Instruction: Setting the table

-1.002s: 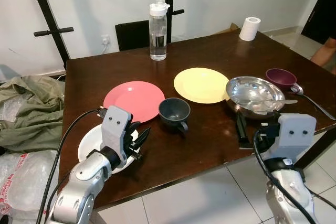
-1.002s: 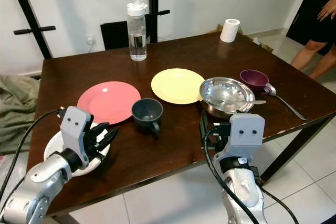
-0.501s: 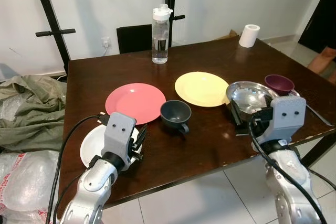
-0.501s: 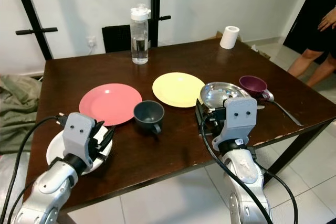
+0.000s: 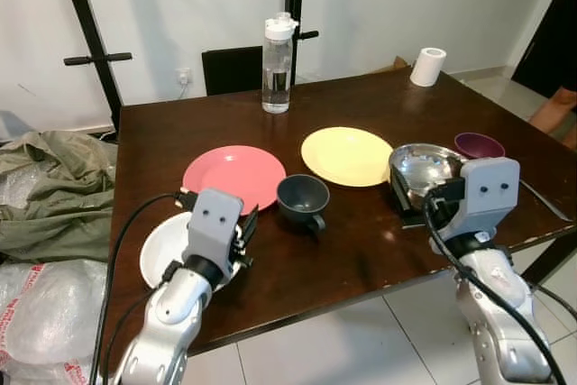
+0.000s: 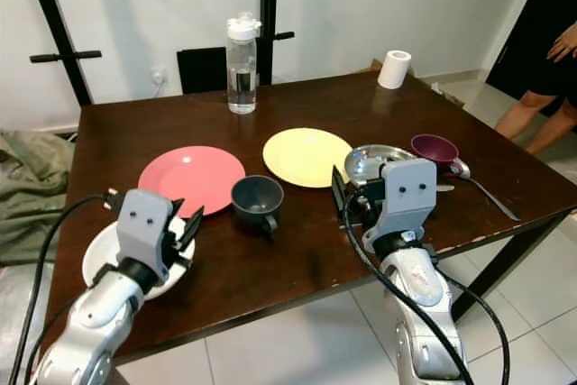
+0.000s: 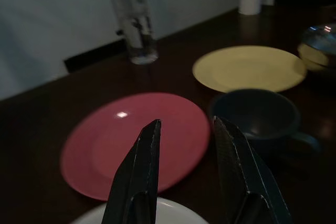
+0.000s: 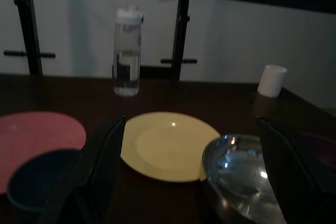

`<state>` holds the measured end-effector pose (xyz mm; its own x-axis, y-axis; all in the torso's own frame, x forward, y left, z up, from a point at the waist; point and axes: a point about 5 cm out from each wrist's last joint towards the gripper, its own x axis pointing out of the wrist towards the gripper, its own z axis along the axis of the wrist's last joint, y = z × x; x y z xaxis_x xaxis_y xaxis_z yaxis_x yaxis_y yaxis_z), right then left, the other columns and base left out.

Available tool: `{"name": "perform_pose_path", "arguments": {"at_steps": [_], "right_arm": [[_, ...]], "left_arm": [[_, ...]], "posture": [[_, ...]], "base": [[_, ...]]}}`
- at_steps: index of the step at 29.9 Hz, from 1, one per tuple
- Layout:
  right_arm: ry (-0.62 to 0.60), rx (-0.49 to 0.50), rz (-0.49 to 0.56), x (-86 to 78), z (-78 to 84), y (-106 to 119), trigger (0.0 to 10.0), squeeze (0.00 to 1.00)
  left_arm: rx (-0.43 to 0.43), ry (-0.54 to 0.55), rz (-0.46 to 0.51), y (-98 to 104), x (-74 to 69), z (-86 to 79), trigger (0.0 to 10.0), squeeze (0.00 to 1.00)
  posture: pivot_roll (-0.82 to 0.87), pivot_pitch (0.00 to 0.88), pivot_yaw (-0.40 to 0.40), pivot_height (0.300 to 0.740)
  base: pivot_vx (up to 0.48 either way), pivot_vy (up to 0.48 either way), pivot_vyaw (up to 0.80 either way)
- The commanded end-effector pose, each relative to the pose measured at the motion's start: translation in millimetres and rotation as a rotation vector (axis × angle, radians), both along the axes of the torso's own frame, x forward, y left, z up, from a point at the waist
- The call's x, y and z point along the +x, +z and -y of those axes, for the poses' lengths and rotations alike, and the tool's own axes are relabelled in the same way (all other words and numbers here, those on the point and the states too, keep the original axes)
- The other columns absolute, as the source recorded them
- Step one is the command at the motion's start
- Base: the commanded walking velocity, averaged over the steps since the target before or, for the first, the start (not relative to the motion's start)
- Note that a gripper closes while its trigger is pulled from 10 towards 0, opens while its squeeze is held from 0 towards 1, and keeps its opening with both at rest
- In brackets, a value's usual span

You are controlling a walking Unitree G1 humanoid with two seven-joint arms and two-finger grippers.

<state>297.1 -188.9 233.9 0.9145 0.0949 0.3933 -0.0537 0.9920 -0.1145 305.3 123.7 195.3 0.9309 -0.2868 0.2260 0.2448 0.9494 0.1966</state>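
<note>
Hovering over the near-left edge of the dark table (image 5: 361, 250), the left gripper (image 5: 245, 233) sits in the lower left of the head view, right above the white plate (image 5: 160, 250), with its two black fingers (image 7: 137, 174) parted by a narrow gap and nothing between them. Through the wrist camera those fingers point across the pink plate (image 5: 234, 178), which lies just beyond the white one toward the frame centre; the grey mug (image 5: 302, 198) stands just right of it, its handle turned toward the near table edge. The right gripper (image 6: 347, 205) is at the lower right of the frame, spread wide and empty, and its wrist view looks along the table with the yellow plate directly ahead, lying between the spread fingers, and the steel bowl at the lower right, by the right finger. So the judgement is that the left arm is the nearer one for the white and pink plates and the mug, while the right arm is the nearer one for the steel bowl, the purple bowl (image 5: 479, 144) behind it at the right edge, and the spoon (image 6: 491, 188) whose long axis runs diagonally toward the near right corner. A clear water bottle (image 5: 277, 65) and a roll of tissue (image 5: 427, 66) stand at the far side, upper centre and upper right. No brand, label or legible writing can be made out on any of these things.
</note>
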Motion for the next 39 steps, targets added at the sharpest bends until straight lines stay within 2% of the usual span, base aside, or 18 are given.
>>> {"name": "perform_pose_path", "arguments": {"at_steps": [1, 9, 32, 39], "right_arm": [[-0.012, 0.028, -0.001, -2.6, 4.0, 0.3, 10.0, 0.00], [-0.006, 0.038, -0.013, -2.1, -1.3, -4.5, 10.0, 0.00], [-0.026, 0.053, -0.014, -2.6, 0.0, -6.9, 10.0, 0.00], [-0.046, 0.069, -0.004, -1.5, 0.5, -6.8, 10.0, 0.00]], "left_arm": [[-0.003, 0.004, -0.025, -4.1, 0.6, -4.5, 10.0, 0.00], [-0.008, 0.008, -0.033, -7.1, 1.2, -3.3, 10.0, 0.00], [0.010, -0.010, -0.029, -5.7, 2.8, -2.2, 10.0, 0.00], [0.018, 0.003, -0.017, -0.6, 7.6, -10.0, 10.0, 0.00]], "posture": [[0.03, 0.045, 0.068, 0.740], [0.03, 0.049, 0.069, 0.740], [0.03, 0.055, 0.087, 0.740], [0.02, 0.047, 0.090, 0.740]], "base": [[0.000, 0.000, 0.00], [0.000, 0.000, 0.00], [0.000, 0.000, 0.00], [0.000, 0.000, 0.00]]}}
